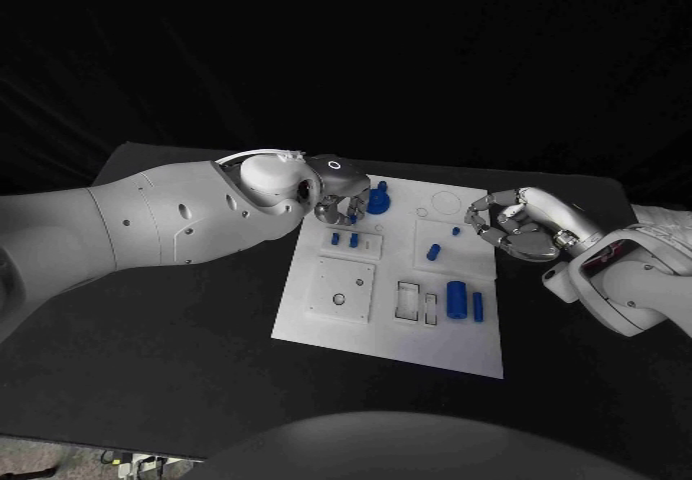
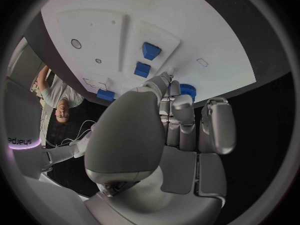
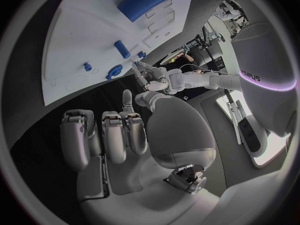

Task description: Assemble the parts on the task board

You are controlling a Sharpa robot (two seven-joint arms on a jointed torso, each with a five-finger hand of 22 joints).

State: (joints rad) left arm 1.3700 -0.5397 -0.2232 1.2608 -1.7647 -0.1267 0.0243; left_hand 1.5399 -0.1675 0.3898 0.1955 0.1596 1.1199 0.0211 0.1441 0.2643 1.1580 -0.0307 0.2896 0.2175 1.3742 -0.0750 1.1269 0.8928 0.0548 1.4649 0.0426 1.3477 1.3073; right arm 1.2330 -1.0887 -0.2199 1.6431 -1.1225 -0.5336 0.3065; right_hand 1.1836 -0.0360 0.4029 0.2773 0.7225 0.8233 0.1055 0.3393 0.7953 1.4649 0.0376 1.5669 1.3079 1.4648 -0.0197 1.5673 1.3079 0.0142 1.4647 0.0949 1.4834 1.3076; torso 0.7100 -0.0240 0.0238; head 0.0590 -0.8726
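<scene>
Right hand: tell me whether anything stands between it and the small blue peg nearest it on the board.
Nothing visible does. The right hand hovers at the task board's right edge, fingers curled and holding nothing, and the small blue peg stands well below its fingertips with only air between them.

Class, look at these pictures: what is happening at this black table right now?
A robot with two white arms is working over the white task board, which carries small blue parts. Its left hand reaches down at the board's far edge, fingertips right by a round blue part; whether it grips it cannot be told. The right hand hovers at the board's right edge, fingers curled, holding nothing. Two blue cylinders lie nearer the robot.
</scene>
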